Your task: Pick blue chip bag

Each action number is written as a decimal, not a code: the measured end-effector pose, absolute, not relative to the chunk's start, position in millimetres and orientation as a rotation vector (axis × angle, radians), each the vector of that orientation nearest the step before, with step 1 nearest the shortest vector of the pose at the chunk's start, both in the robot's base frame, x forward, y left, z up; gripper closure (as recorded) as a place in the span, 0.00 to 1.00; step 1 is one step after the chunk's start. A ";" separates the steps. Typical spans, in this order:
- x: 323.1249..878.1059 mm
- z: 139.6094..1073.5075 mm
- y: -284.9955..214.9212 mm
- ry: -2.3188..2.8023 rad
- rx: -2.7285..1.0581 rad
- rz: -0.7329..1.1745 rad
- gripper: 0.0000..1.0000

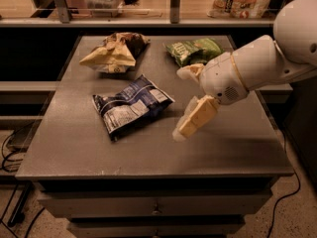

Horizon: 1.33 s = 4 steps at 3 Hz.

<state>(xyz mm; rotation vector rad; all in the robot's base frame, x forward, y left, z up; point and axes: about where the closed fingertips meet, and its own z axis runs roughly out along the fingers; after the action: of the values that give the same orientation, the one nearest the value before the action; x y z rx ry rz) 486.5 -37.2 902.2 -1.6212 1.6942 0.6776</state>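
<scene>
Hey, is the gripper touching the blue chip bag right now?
No, the gripper hangs just right of the blue chip bag, with a strip of table surface showing between them.

My gripper (181, 104) hovering just right of crinkled navy-blue foil chip bag (131, 107), jaws spread; bare grey tabletop (148, 152) between lying free; crumpled green foil bag (194, 50) crowding behind.

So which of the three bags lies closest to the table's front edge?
The blue chip bag, beside the hand; the green bag and yellow-brown bag lie farther back.
</scene>
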 end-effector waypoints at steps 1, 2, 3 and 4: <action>506.2 881.7 -20.2 1.694 -1.541 0.772 0.00; 526.0 866.1 -4.8 1.692 -1.491 0.830 0.00; 543.4 850.3 8.9 1.695 -1.461 0.879 0.00; 551.0 845.1 17.9 1.687 -1.454 0.896 0.18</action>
<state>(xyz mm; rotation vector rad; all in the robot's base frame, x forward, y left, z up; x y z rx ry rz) 551.0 17.9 845.1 -1.4542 1.6869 0.8961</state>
